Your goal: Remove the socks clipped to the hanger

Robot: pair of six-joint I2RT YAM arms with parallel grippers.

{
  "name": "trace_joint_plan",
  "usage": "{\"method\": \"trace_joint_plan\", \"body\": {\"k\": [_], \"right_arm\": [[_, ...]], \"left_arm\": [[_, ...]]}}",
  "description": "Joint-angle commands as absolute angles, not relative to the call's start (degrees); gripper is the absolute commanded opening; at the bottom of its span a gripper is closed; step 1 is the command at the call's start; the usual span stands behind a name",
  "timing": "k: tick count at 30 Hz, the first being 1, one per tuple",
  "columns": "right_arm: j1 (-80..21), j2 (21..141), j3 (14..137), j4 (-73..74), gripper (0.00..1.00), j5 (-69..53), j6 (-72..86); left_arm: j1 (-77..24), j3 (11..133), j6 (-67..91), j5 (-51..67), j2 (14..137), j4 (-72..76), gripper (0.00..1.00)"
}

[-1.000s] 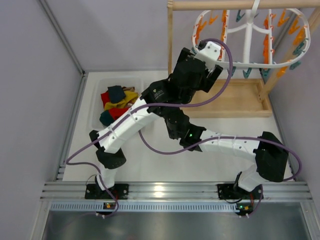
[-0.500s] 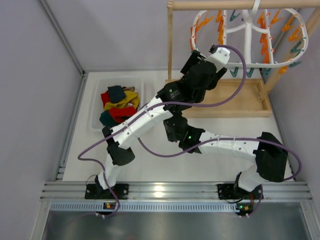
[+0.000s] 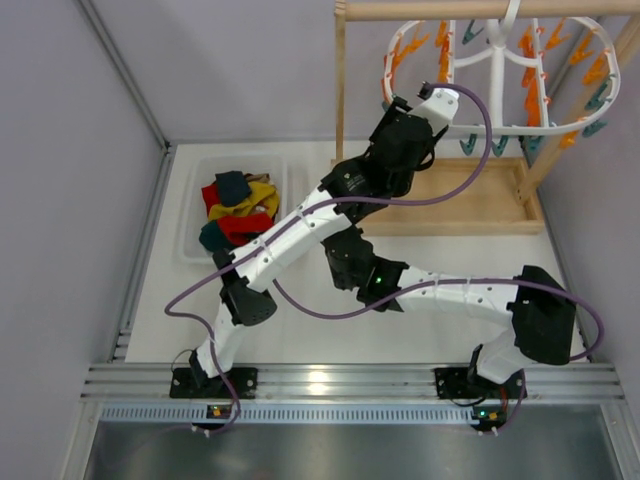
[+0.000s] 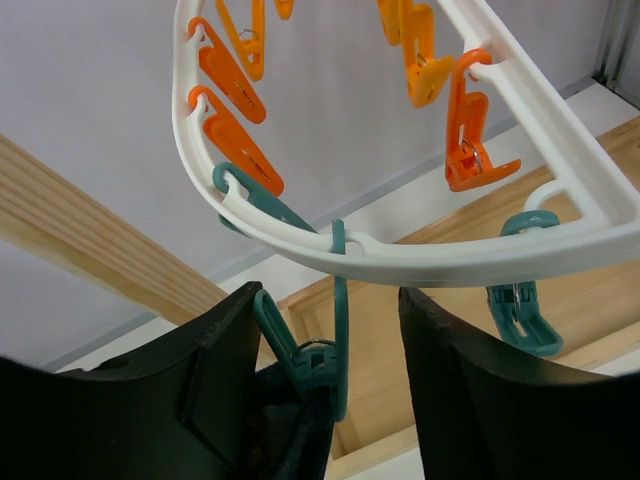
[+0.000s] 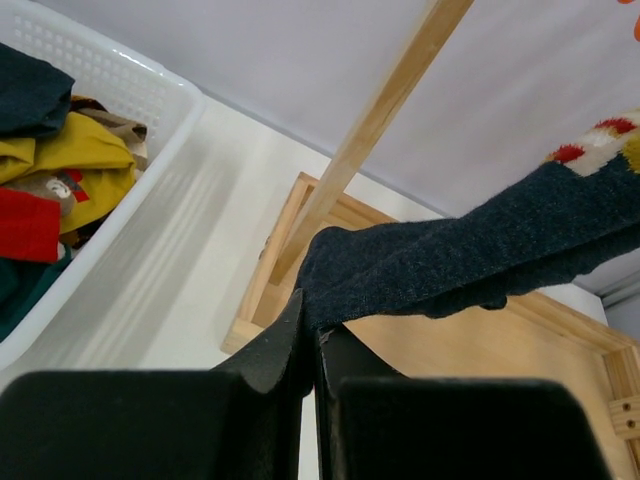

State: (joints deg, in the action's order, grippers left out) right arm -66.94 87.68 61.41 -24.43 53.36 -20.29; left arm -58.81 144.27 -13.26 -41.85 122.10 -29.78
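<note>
The white oval hanger with orange and teal clips hangs from the wooden rod at the back right. My left gripper reaches up under its near-left rim. In the left wrist view its jaws stand open on either side of a teal clip that pinches a dark sock. The left finger touches the clip's handle and the right finger is still apart from it. My right gripper is shut on the lower end of a dark navy sock, which stretches up and to the right. The left arm hides that sock in the top view.
A white bin at the left holds several loose socks in yellow, red and teal. The wooden stand's tray base lies below the hanger. Its upright post rises just left of my left gripper.
My left arm has dipped a little at the hanger's rim, and its jaws have narrowed around the teal clip. The hanger has swung slightly. The right arm has stayed put.
</note>
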Motion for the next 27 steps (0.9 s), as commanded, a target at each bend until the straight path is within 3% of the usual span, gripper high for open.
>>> {"method": "trace_joint_plan", "body": {"k": [1, 10, 18, 19, 21, 24, 27], "right_arm": [[-70.1, 84.9, 61.5, -26.8, 0.0, 50.9, -20.8], [-70.3, 82.7, 58.6, -27.9, 0.0, 50.8, -19.7], [-70.3, 81.4, 55.1, -28.8, 0.0, 51.3, -17.7], [-70.3, 81.1, 54.8, -28.8, 0.0, 51.4, -17.5], [-70.3, 80.8, 54.1, -27.9, 0.0, 51.5, -16.6], [-70.2, 78.8, 51.1, -26.1, 0.0, 50.6, -13.6], [-69.5, 74.8, 45.5, -24.4, 0.0, 45.0, -8.4]], "left_arm": [[-58.1, 146.3, -14.0, -41.0, 123.0, -25.5, 0.56], [-57.3, 146.2, -13.2, -40.3, 122.9, -25.6, 0.38], [-57.3, 146.1, -11.7, -40.1, 121.8, -25.6, 0.15], [-57.3, 145.7, -11.6, -40.2, 121.6, -25.6, 0.19], [-57.3, 144.8, -11.0, -40.1, 120.4, -25.7, 0.38], [-57.3, 141.9, -9.8, -40.3, 118.4, -25.6, 0.54], [-57.3, 136.9, -8.0, -41.9, 113.7, -25.8, 0.79]]}}
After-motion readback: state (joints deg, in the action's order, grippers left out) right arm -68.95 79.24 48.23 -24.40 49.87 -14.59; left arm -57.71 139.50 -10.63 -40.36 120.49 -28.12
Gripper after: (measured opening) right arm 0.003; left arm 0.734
